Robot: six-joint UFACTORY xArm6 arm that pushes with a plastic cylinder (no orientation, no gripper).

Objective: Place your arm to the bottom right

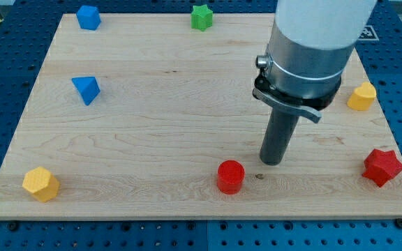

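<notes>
A robot arm is standing its dark rod on a wooden desk (152, 125), my tip (271, 163) resting low and right of centre, just up and right of a red cylinder (230, 176), a narrow gap showing between them. There are no jaws on this arm, only the rod. A red star (382, 166) is lying well apart toward the view's bottom right, a yellow block (361, 96) above it. 2 blue blocks (88, 17) (86, 89), a green star (201, 17) and a yellow hexagon (40, 183) are sitting farther off.
</notes>
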